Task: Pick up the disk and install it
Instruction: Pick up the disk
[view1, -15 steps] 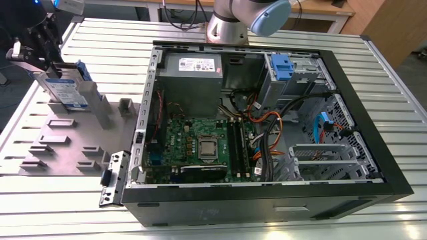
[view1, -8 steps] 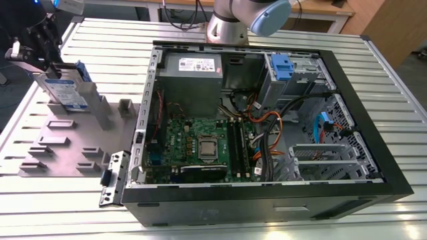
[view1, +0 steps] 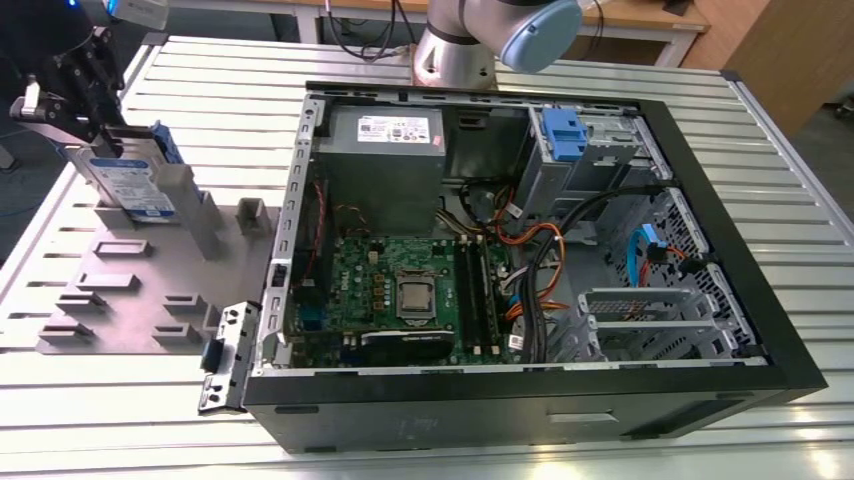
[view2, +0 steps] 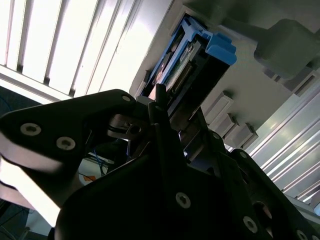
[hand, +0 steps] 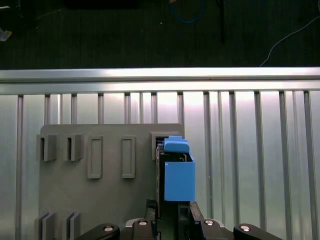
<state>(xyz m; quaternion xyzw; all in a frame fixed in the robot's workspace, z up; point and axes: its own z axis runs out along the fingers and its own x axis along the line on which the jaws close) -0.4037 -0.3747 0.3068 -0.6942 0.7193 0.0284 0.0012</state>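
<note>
The disk (view1: 134, 188) stands on edge at the back left of the grey fixture plate (view1: 134, 290), its white-and-blue label facing out and a blue rail along its edge. Its lower end sits at a slot in the plate. My gripper (view1: 100, 135) comes down from above and is shut on the disk's upper end. In the first wrist view the disk's blue rail (hand: 178, 172) runs out from between the fingers of the gripper (hand: 172, 216). In the second wrist view the disk (view2: 200, 55) lies past the dark gripper (view2: 165, 107).
An open computer case (view1: 787, 370) lies at the exterior view's right, with its motherboard, cables, a grey power-supply box (view1: 387, 130), a drive bay with a blue-tabbed unit (view1: 561, 135) and a metal cage (view1: 647, 320). The arm's base (view1: 461, 50) stands behind it on the slatted table (view1: 107, 420).
</note>
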